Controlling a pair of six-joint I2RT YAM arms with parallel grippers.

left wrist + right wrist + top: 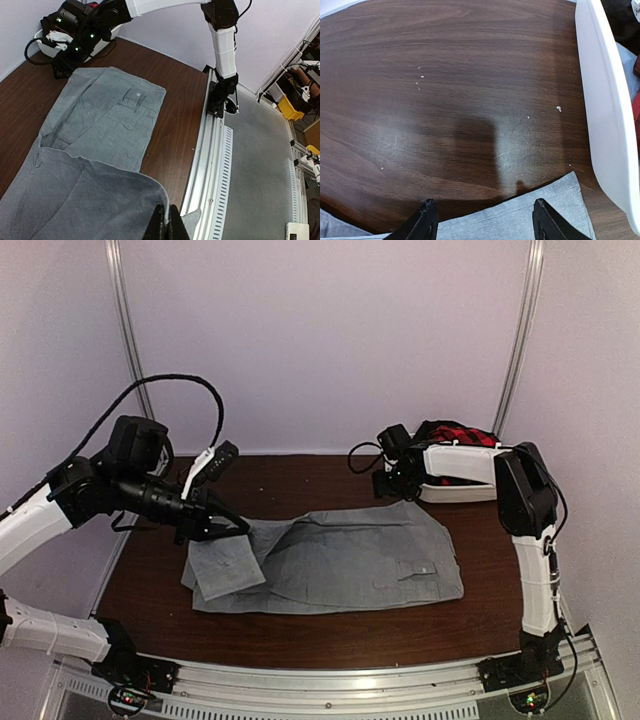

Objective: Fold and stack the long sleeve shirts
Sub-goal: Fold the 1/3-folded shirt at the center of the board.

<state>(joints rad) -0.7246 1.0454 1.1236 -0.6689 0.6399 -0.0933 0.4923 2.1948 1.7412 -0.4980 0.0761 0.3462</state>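
A light-grey long sleeve shirt (340,560) lies spread on the brown table, partly folded, chest pocket (134,100) facing up. My left gripper (232,527) is shut on a fold of its left end and holds that flap raised over the shirt; in the left wrist view the fingers (166,226) pinch the cloth edge. My right gripper (392,480) is open and empty, low over the shirt's far right corner (530,212), beside the white bin. A red-and-black plaid garment (462,435) lies in that bin.
A white bin (452,490) stands at the back right of the table; its rim shows in the right wrist view (605,115). A metal rail (330,690) runs along the near edge. Bare wood (300,480) lies behind the shirt.
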